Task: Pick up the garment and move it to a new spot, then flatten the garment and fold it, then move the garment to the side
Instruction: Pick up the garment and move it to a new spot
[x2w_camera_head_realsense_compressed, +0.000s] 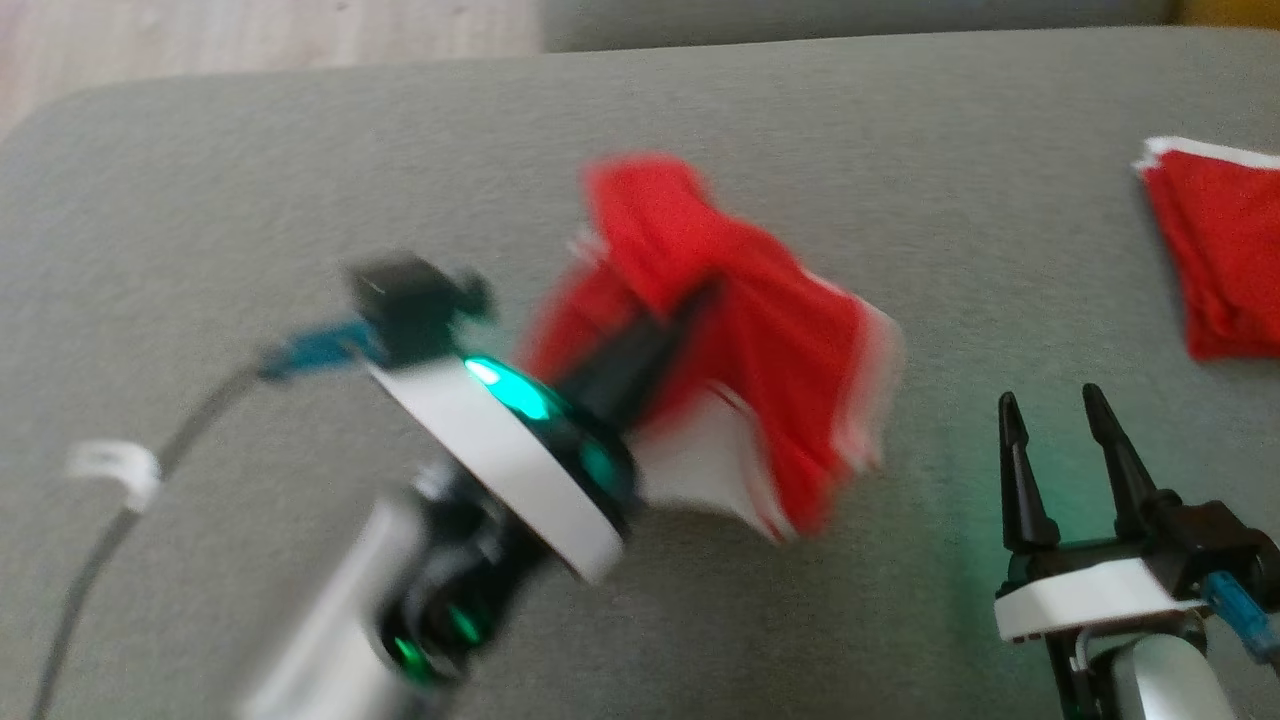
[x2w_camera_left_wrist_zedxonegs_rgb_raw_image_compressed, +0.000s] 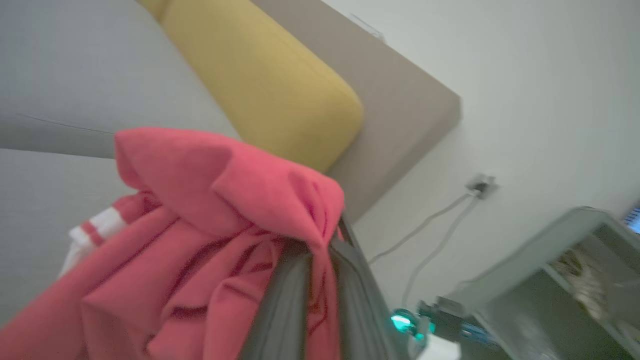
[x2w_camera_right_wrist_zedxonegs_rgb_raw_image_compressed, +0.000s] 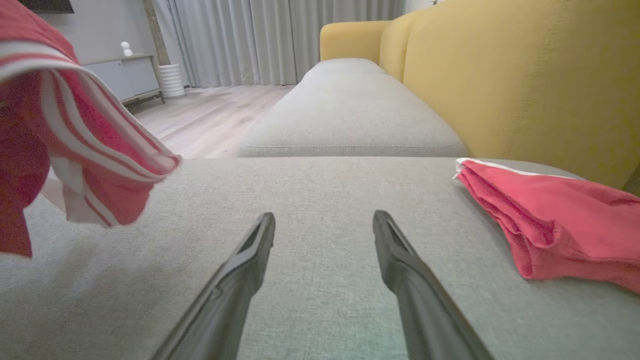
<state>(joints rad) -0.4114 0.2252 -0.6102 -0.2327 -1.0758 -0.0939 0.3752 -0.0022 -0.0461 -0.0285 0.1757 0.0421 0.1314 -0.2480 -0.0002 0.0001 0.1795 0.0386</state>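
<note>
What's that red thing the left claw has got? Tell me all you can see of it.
The garment is soft red cloth with white stripes along one edge, bunched and creased. The left gripper is shut on a fold of it, and it hangs above the grey sofa cushion, seemingly touching nothing else.

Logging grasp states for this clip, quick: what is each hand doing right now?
Left hand: closed on the red garment, held above the sofa cushion.
Right hand: open, holding nothing.
</note>
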